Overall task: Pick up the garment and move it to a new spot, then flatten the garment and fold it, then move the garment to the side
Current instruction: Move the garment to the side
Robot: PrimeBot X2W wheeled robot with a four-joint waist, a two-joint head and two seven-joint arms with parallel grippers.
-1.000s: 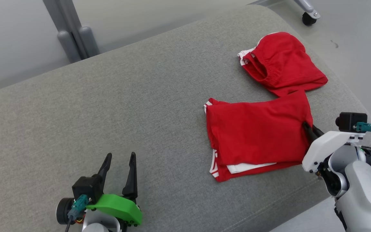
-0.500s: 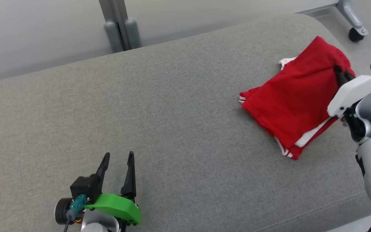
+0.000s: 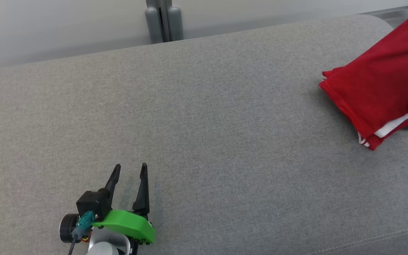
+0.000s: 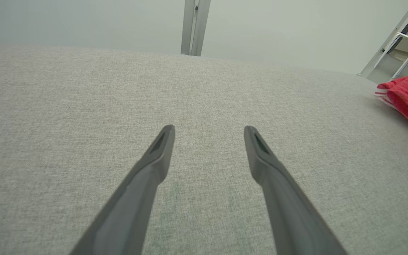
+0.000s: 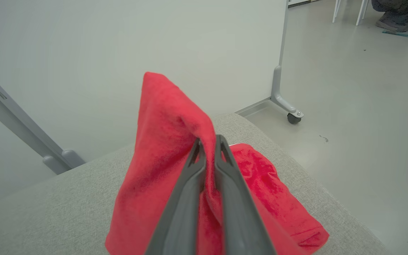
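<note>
So the folded red garment (image 3: 377, 88) is way over at about 2 o'clock in the head view, running off the right edge, with white trim poking out at its lower corner. The right gripper (image 5: 209, 140) has it. In the right wrist view the two dark fingers are squeezed nearly together on a fold of the red cloth, which peaks up above the tips toward 11 o'clock and drapes down both sides. I honestly can't tell if the bottom edge is touching the grey cushion (image 3: 225, 106) or just hanging over it. Just behind the fingers at about 4 o'clock in that same view there's a second red piece (image 5: 271, 187) lying flat on the cushion near its end, and past that a frame leg with a caster wheel (image 5: 293, 118) on the floor. The left gripper (image 3: 130, 166) sits at 7 o'clock in the head view, well apart from the garment, jaws spread wide with nothing between them, hovering low over bare cushion. From the left wrist view the garment is a red sliver at 3 o'clock. A grey post (image 3: 163, 21) stands at 12 o'clock behind the cushion.
</note>
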